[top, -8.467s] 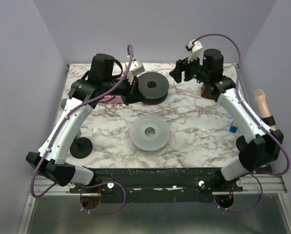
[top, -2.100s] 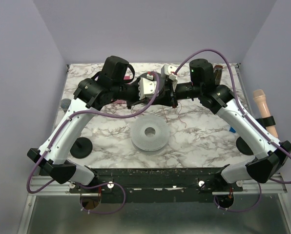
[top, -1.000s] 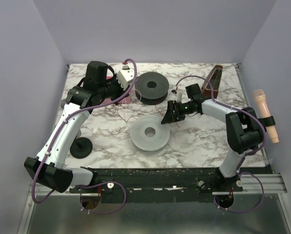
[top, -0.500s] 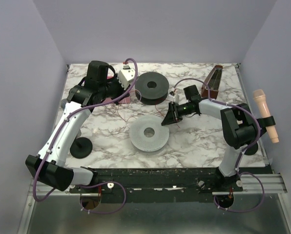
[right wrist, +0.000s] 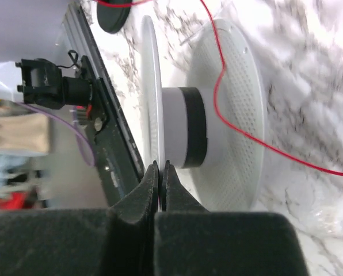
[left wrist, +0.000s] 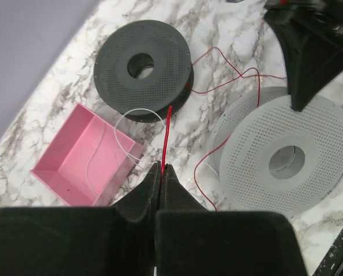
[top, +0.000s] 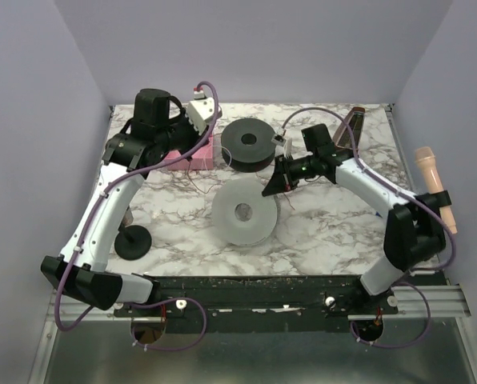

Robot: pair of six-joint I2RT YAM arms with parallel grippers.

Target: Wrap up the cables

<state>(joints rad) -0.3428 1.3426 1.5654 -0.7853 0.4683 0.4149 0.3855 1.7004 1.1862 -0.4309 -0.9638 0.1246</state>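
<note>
1. My landmark is the pale spool (top: 242, 212) on the marble worktop (top: 326, 232), in front of both arm bases.
2. My right claw (top: 268, 190) reaches the pale spool from its far right side. In the right wrist view, the claw (right wrist: 160, 167) has its fingers pressed together on the rim of one flange. The pale spool (right wrist: 229, 115) lies side-on there, showing a dark band around its core.
3. My left claw (left wrist: 162, 169) hangs to the far left of the pale spool (left wrist: 284, 158). Its fingers are clamped tight on the red cable (left wrist: 167, 129).
4. From that pinch only a short free end of the red cable sticks out toward the black spool (left wrist: 141, 69), which sits just beyond the pale one. Loose curls of it trail over the worktop between the two spools and against the pale spool's left edge. One strand (right wrist: 217, 86) crosses the pale spool's other flange.
5. A pink box (left wrist: 82, 155) stands left of the pale spool, beside the black one. A thin white wire (left wrist: 122, 129) loops over its corner.
</note>
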